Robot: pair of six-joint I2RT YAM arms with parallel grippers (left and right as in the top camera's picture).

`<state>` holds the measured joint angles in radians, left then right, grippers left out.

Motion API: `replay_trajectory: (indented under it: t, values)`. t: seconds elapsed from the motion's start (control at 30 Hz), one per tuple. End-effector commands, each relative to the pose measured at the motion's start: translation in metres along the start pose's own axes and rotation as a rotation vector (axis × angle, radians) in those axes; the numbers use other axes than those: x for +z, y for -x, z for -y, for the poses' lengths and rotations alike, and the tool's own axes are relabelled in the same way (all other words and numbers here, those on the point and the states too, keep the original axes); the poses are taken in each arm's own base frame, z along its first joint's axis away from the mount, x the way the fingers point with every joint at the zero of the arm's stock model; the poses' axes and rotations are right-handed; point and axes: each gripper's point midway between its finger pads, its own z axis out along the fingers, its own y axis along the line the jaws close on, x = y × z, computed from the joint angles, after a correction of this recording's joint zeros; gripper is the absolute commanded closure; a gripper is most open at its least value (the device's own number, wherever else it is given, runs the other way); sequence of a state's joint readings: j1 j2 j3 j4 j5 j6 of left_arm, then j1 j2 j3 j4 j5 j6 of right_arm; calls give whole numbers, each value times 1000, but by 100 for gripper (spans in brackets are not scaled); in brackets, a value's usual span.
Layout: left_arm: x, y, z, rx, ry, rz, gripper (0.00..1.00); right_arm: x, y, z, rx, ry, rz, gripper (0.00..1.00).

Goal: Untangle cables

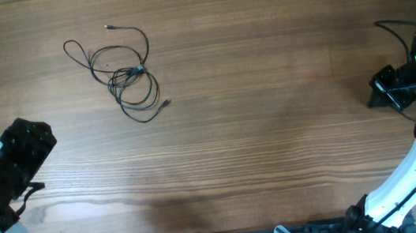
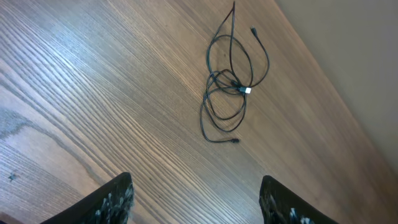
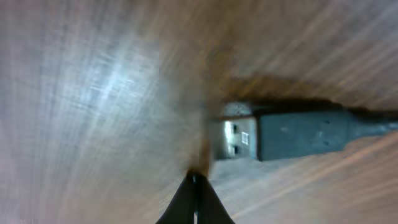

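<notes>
From my station the job looks barely begun, or at most one cord in. The cables (image 1: 125, 72) lie as one loose knot on the far left of the counter (image 1: 275, 148). Several thin black loops cross each other around a tight middle, with free ends straying out toward the far side and the near right. In the left wrist view I can pick out the white-tipped plug (image 2: 247, 91) sitting right in the crossing, so that core is what still has to be worked apart.

My left pincer (image 2: 196, 186) is spread wide and empty. It hangs well short of the tangle on the near-left side and touches nothing.

My right pincer (image 3: 194, 190) is over at the far right, well apart from the knot. Its tips are pressed together and I see nothing between them. Just beyond the tips a dark USB plug (image 3: 280, 134) lies flat on the wood, metal end pointing left. I judge this may be a cord already separated and set aside, but overhead the arm hides it, so I cannot trace its lead.

Left to do, as I read it, is to lift the loops off one another and lay each cord out on its own.
</notes>
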<state>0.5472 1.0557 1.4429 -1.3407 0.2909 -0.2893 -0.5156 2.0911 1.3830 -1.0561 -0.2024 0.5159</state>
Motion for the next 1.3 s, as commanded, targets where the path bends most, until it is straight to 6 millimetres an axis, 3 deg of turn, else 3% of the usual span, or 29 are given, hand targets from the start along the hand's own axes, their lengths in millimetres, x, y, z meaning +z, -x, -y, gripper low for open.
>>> replay_trajectory:
  t: [0.0, 0.2, 0.6, 0.87, 1.03, 1.27]
  values:
    - [-4, 2, 4, 22, -21, 10, 33, 47, 16, 31, 93, -169, 53, 96]
    - [-4, 2, 4, 22, -21, 10, 33, 39, 51, 51, 182, -251, 220, 96]
    - [-4, 2, 4, 22, -21, 10, 33, 28, 81, 107, 408, -196, 245, 96]
    - [-4, 2, 4, 22, -21, 9, 33, 20, 113, 126, 477, -112, 330, 96]
    - [-4, 0, 4, 20, -18, 3, 33, 10, 133, 144, 498, -148, 427, 96]
    - [-4, -1, 3, 18, -17, -1, 33, 3, 142, 167, 549, -181, 474, 96]
